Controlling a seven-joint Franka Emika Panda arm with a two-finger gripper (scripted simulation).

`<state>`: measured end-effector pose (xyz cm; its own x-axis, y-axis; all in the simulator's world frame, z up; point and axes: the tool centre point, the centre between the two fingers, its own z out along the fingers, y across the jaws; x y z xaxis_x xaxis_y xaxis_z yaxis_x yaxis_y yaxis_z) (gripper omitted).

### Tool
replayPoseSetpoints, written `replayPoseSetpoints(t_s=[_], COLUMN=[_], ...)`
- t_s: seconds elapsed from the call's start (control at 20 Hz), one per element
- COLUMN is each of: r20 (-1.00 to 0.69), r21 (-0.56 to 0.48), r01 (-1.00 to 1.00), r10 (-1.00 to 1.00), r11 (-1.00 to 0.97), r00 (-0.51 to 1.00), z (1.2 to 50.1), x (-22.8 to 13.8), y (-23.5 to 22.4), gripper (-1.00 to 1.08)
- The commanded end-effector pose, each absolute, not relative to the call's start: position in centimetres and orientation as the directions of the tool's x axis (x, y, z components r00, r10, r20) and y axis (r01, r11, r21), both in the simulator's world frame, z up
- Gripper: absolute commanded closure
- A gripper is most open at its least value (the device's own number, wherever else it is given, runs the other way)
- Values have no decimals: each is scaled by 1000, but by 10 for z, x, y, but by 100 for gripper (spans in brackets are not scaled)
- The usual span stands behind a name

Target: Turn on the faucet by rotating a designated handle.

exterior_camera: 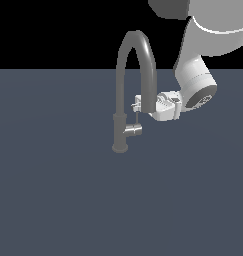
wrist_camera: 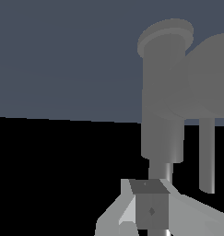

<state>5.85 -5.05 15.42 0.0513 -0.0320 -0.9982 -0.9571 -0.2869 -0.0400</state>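
The faucet [exterior_camera: 120, 131] is a dark grey gooseneck tap on the grey floor, its arch rising high. The handle [exterior_camera: 134, 130] is a shiny silver stub jutting from the column toward the exterior view's right, with a thin lever rod [exterior_camera: 137, 117] standing up from it. My gripper [exterior_camera: 137, 106] reaches in from the right at the rod's upper end, partly hidden behind the spout's hanging tip. In the wrist view the faucet [wrist_camera: 163, 92] fills only the right half of the frame, the handle [wrist_camera: 206, 78] bulges beside it and the lever rod [wrist_camera: 206, 156] runs beside my gripper [wrist_camera: 150, 209]. The fingers look pressed together, holding nothing.
The white robot arm [exterior_camera: 195, 75] comes down from the upper right of the exterior view. A flat dark grey floor [exterior_camera: 58, 200] surrounds the tap, with black background behind it.
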Motion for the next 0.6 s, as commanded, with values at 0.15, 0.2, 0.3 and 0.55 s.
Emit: replayPoseSetpoints(t_s=[0.15, 0.2, 0.3, 0.55], r20=[-1000, -1000, -1000, -1000], r21=[-6, -4, -4, -4], r01=[-967, -967, -968, -967], r10=[-1, 1, 1, 1], r11=[-255, -253, -253, -253], r00=[7, 4, 3, 3], z=[138, 137, 136, 138], x=[59, 59, 59, 55], y=[-48, -47, -47, -48], gripper=[108, 108, 108, 108])
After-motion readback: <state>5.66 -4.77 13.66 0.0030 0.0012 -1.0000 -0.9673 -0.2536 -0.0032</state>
